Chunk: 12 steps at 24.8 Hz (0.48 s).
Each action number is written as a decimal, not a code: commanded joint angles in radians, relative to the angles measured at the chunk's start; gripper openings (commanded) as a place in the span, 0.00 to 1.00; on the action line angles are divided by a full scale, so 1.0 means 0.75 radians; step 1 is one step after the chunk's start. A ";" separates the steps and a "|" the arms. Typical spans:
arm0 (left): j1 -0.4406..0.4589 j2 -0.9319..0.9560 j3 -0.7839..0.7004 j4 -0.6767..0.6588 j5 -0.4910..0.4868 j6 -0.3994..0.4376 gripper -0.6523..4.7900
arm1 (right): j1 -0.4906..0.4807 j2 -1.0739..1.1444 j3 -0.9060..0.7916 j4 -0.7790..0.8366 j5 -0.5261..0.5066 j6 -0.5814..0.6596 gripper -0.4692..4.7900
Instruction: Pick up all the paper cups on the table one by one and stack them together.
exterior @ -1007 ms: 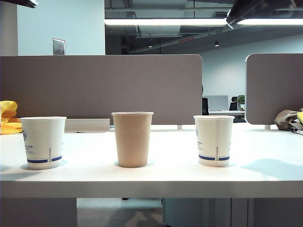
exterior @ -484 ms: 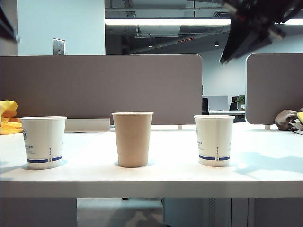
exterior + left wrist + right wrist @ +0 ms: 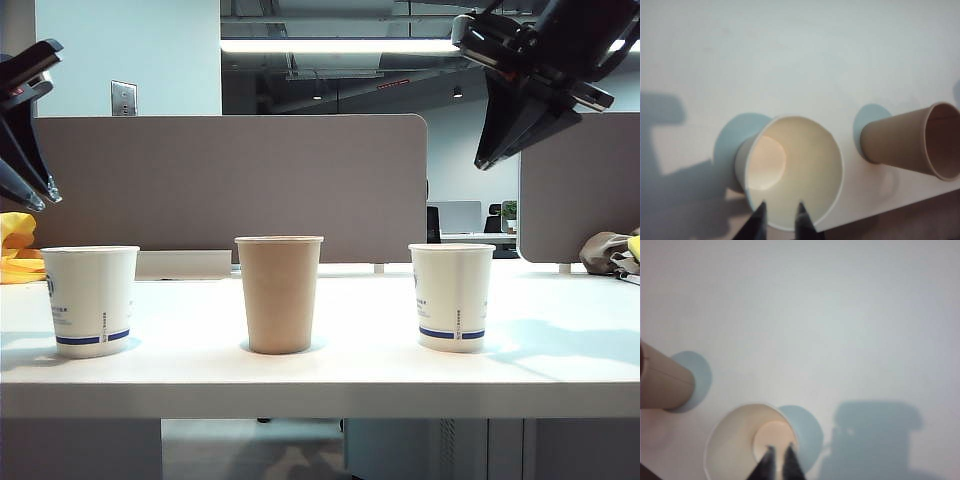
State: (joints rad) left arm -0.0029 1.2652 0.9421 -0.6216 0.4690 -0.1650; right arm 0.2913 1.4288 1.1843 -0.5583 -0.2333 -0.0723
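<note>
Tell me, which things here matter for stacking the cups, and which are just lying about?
Job: left white cup, tan cup, right white cup, table, left gripper, right gripper.
Lying about: yellow cloth, grey partition.

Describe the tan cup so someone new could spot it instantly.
On the white table, three paper cups stand in a row along the front edge. The tan cup is the middle one, upright, between two white cups. It alone is plain tan with no blue band, and it stands slightly taller.
</note>
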 commanded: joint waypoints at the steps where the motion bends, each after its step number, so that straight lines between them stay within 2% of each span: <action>1: 0.003 0.022 0.005 0.045 -0.007 0.012 0.27 | 0.001 0.005 0.008 0.027 0.019 -0.002 0.25; 5: 0.003 0.041 0.005 0.049 -0.056 0.038 0.27 | 0.001 0.021 0.009 0.034 0.021 -0.006 0.33; 10: 0.003 0.041 0.005 0.051 -0.148 0.062 0.27 | 0.001 0.131 0.070 0.008 0.020 -0.009 0.33; 12: 0.003 0.041 0.005 0.047 -0.146 0.062 0.27 | 0.001 0.187 0.090 0.005 0.020 -0.009 0.33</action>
State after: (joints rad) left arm -0.0029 1.2991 0.9428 -0.5945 0.3618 -0.1257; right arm 0.2909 1.5585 1.2434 -0.5591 -0.2199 -0.0757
